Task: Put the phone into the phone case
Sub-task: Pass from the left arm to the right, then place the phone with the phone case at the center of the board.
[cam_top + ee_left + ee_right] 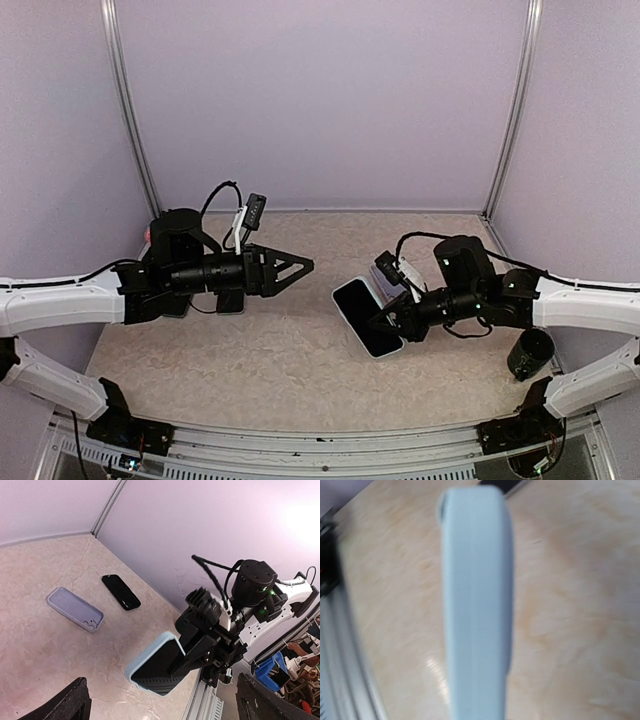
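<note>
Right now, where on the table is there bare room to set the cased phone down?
Free: the middle of the table, between the left end effector and the cased phone, and its near strip. Crowded: the right side, around the right end effector, lavender case, black phone and black cup.

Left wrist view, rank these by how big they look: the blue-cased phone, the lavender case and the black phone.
1. blue-cased phone, but it is nearest the camera, which inflates it.
2. lavender case.
3. black phone, somewhat smaller than the case, though it lies slightly farther off.
</note>
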### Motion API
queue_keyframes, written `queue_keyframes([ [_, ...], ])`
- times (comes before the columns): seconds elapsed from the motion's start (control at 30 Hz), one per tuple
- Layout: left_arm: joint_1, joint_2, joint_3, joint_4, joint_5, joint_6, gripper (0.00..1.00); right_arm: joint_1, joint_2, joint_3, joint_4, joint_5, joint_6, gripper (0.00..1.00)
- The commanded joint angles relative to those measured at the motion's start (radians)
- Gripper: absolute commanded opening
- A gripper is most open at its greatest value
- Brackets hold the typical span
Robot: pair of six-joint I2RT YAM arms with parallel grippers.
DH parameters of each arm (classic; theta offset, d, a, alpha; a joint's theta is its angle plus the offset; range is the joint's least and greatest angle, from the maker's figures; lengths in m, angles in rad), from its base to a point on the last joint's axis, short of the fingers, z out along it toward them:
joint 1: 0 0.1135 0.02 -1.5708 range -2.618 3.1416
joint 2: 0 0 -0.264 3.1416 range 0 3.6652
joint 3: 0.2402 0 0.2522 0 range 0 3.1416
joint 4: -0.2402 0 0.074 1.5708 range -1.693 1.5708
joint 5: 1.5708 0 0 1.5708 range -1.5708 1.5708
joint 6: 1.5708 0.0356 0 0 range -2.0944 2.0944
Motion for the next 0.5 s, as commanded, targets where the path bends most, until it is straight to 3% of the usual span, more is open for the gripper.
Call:
queue_keyframes([
  [0.0, -0.034, 0.038, -0.025, 0.073, -0.025, -0.054, 0.99, -0.011, -0.068, -0.024, 0.123, 0.166, 0.083, 0.00],
  [0.47, -0.088, 0.172, -0.012, 0.259, 0.014, -0.083, 0.99, -0.062, -0.076, -0.052, 0.114, 0.284, 0.233, 0.00],
])
